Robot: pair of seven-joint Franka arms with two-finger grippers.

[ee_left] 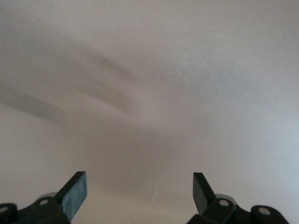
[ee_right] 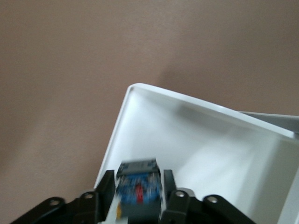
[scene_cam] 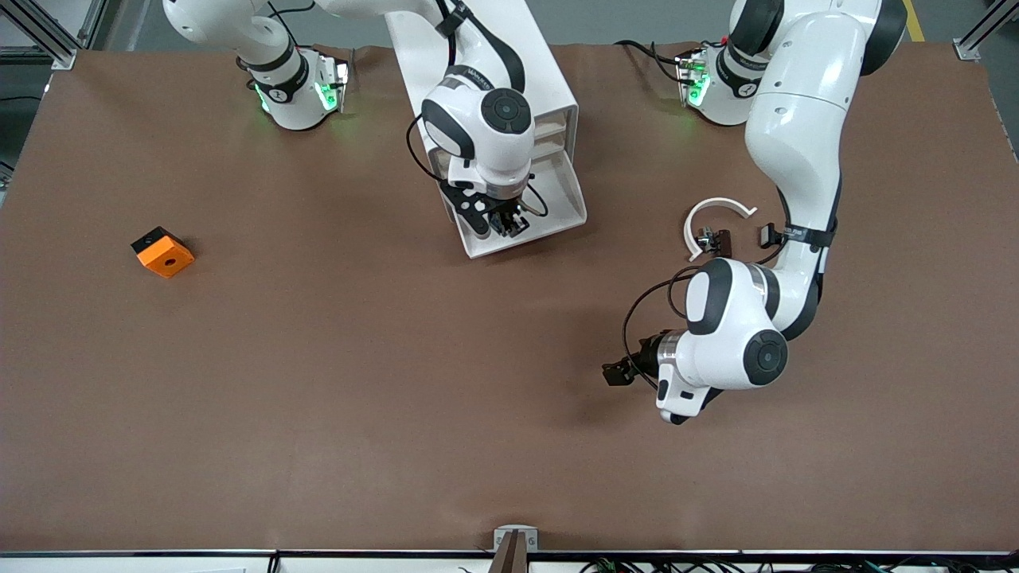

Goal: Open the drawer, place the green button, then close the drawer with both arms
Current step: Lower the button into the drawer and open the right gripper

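The white cabinet (scene_cam: 509, 56) stands at the table's middle, near the robots' bases. One drawer (scene_cam: 571, 199) is pulled out toward the front camera and also shows in the right wrist view (ee_right: 210, 140). My right gripper (scene_cam: 509, 225) hangs over the drawer's corner. In the right wrist view the button (ee_right: 138, 186), blue base showing, sits blurred between the right gripper (ee_right: 138, 179) fingers, which stand slightly clear of its sides. My left gripper (scene_cam: 617, 372) waits low over bare table, nearer the front camera. Its fingers (ee_left: 74, 191) are wide apart and empty.
An orange block with a hole (scene_cam: 163, 252) lies toward the right arm's end of the table. A white arc (scene_cam: 716, 208) with small dark clips (scene_cam: 714, 239) lies beside the left arm's forearm.
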